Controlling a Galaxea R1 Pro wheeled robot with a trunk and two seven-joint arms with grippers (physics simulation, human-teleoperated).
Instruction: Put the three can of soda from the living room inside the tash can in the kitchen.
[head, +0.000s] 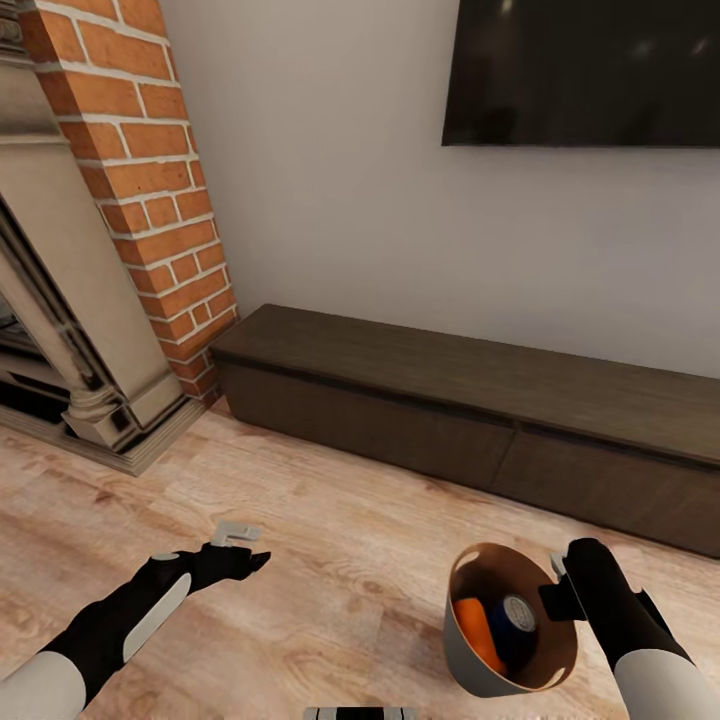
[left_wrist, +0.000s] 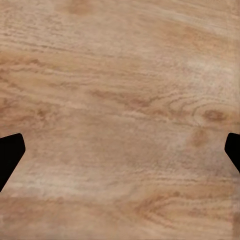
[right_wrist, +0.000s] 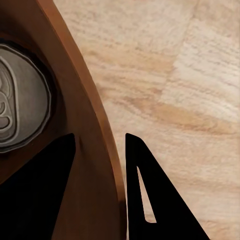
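Down low in the head view, the right gripper (head: 556, 590) holds the tash can (head: 470, 655) by its rim, above the wood floor (head: 330, 560). Part of the rim is hidden behind the black arm. The bin is tipped, with its open mouth turned up toward the camera, so the brown inside shows.

Inside lie an orange can (head: 478, 628) and a dark blue can (head: 517, 618). The orange one lies slanted along the bin wall. The blue one points its grey top up at the camera. A third can cannot be made out.

The right wrist view shows what the head view cannot: one black finger (right_wrist: 35, 200) is inside the bin and the other is outside, with the brown rim (right_wrist: 87, 125) pinched between them. A grey can top (right_wrist: 20, 107) shows too, cut off at the picture's edge.

The left gripper (head: 243, 552) hangs over the floor with nothing in it. Its black fingertips (left_wrist: 10, 155) stand far apart in the left wrist view, over bare wood.

Behind are the long dark cabinet (head: 480, 400), the brick fireplace (head: 150, 190) and the black TV (head: 585, 70), which is cut off at the top.
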